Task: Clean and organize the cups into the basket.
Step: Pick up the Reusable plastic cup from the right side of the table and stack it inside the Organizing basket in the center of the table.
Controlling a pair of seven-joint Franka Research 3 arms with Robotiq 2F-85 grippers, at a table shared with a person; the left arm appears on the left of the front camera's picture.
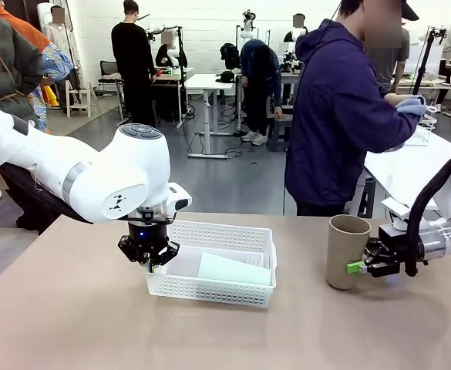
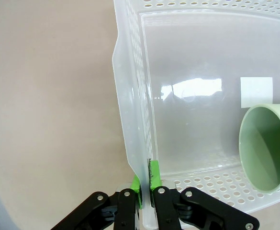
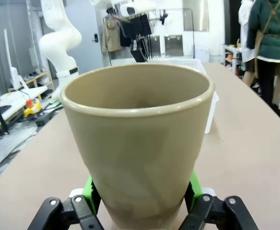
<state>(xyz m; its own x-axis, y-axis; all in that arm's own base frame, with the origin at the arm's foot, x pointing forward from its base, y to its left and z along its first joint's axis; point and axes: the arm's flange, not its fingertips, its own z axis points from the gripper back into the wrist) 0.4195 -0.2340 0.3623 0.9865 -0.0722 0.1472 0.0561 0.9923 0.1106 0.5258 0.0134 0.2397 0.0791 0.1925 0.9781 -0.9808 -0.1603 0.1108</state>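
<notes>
Pinches basket [image 1: 223,230] left wall with left tool [image 1: 150,264], pads together on it. Clamps right tool [image 1: 358,267] low on upright tan cup [image 1: 344,248], on counter [image 1: 63,324] right of basket. Shows mint cup [image 1: 233,270] lying inside basket.

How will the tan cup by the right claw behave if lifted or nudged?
The tan cup stands tall on a narrower base, so a high nudge would probably tip it, and on its side it would likely roll in an arc. Its matte wall looks rigid, so the right claw at its lower part should hold without crushing.
</notes>
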